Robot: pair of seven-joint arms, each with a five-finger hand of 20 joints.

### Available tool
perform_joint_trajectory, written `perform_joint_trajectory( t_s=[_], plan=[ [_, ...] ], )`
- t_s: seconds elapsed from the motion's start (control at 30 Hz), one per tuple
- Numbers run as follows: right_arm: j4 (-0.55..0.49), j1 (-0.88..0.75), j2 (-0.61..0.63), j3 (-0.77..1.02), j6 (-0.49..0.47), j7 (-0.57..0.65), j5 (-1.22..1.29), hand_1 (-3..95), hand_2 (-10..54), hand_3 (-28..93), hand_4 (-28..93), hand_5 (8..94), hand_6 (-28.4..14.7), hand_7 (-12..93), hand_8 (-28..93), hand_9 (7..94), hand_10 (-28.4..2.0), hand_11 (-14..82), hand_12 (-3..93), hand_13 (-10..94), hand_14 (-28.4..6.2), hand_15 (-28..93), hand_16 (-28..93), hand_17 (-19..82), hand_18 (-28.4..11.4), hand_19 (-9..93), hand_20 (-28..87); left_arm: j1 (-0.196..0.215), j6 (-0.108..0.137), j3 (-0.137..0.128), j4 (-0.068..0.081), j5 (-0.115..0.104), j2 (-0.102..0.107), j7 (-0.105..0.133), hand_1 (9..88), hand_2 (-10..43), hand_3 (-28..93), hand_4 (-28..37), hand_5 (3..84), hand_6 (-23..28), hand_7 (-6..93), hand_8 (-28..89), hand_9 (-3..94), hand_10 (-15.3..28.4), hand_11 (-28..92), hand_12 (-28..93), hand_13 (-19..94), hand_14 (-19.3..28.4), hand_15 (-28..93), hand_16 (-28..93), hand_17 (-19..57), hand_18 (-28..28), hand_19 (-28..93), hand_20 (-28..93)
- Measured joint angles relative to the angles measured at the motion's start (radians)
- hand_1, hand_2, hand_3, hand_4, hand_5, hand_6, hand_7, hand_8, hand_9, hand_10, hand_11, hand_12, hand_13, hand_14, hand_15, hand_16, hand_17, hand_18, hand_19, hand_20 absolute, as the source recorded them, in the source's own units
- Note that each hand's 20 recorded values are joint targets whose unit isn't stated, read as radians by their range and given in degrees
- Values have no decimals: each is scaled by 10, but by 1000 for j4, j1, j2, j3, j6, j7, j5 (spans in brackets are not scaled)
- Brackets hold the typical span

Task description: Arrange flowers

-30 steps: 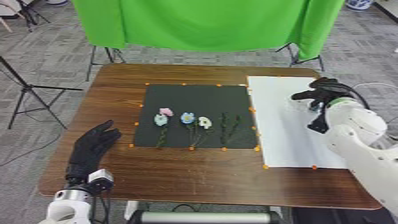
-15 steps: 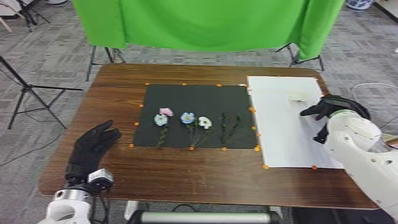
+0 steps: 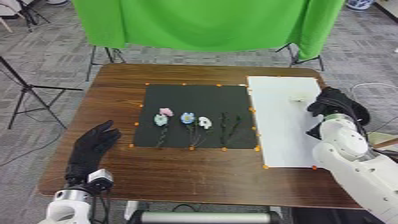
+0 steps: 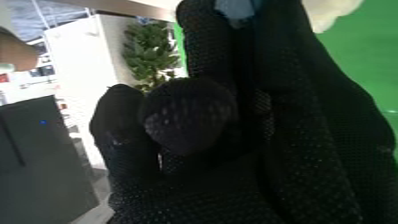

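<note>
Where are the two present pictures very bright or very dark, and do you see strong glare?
Head view: quite even light; the white sheet is brightest, the black sheet without strong glare, the left hand very dark. Right wrist view: the right hand mostly in deep shadow, the white panel behind almost washed out.

No readable text, labels or numbers anywhere.
</note>
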Motion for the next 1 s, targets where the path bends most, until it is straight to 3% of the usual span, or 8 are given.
perform_joint_trajectory(
  t_s=[0.53,0.77,1.0],
  plan=[
    [-264,-50,-12,72,73,-81,-17,558,-95,643,-199,806,18,211,49,874,-113,128,296,920,-22,621,287,642,-148,932,549,3,0,-1,-3,-1,-1,-2,241,-62,721,-244,494,4,172,-80,500,124,212,139,371,166,218,19,41,131,114,184],
    [-279,-13,-48,-75,92,-168,-6,558,-95,640,-199,802,21,210,47,869,-109,120,296,921,-21,623,289,644,-145,932,553,2,-2,-1,-2,-1,1,-3,241,-61,720,-243,493,4,173,-80,500,124,212,139,371,166,219,19,40,131,113,183],
    [-246,52,-96,-171,-27,-222,66,556,-95,638,-202,797,25,210,38,865,-107,115,294,921,-21,625,290,645,-145,932,560,-2,-5,-1,0,-1,3,-4,240,-63,724,-242,493,4,172,-81,500,124,212,139,371,166,218,18,40,131,112,183]
  ],
)
